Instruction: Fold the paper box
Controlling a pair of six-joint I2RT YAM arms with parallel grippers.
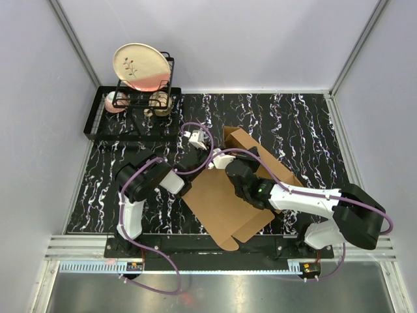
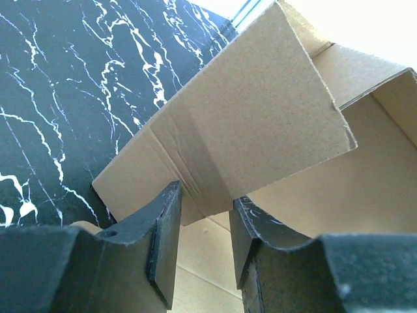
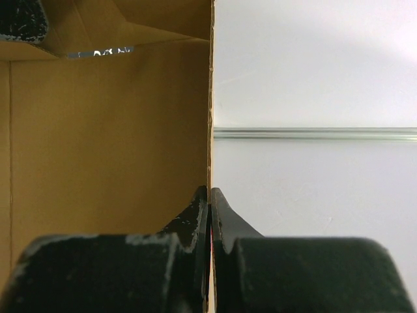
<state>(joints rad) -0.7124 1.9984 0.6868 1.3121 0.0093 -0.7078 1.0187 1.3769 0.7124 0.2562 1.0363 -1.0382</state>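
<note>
From above, you are looking at the paper box (image 1: 218,208) lying partly opened on the dark marbled surface (image 1: 293,124), with its big flat panel toward the arm bases and one wall standing up at its far end. Your left fingers (image 1: 195,140) are hanging at the box's far left corner. Your right fingers (image 1: 218,160) are reaching over the panel to the raised wall. A black dish rack (image 1: 104,124) carrying a cream plate (image 1: 140,66) is sitting well beyond the box, to its far left.

In the left wrist view, your left fingers (image 2: 163,228) are standing narrowly apart. A folded flap of the paper box (image 2: 260,111) is rising just past them, and its lower edge is dipping into the gap. You cannot tell whether it is touching either finger. The surface (image 2: 65,98) is showing to the left of the flap.

In the right wrist view, your right fingers (image 3: 192,218) are pinching together on the thin edge of an upright wall of the paper box (image 3: 104,143), with the brown inner face spreading to the left of that edge.
</note>
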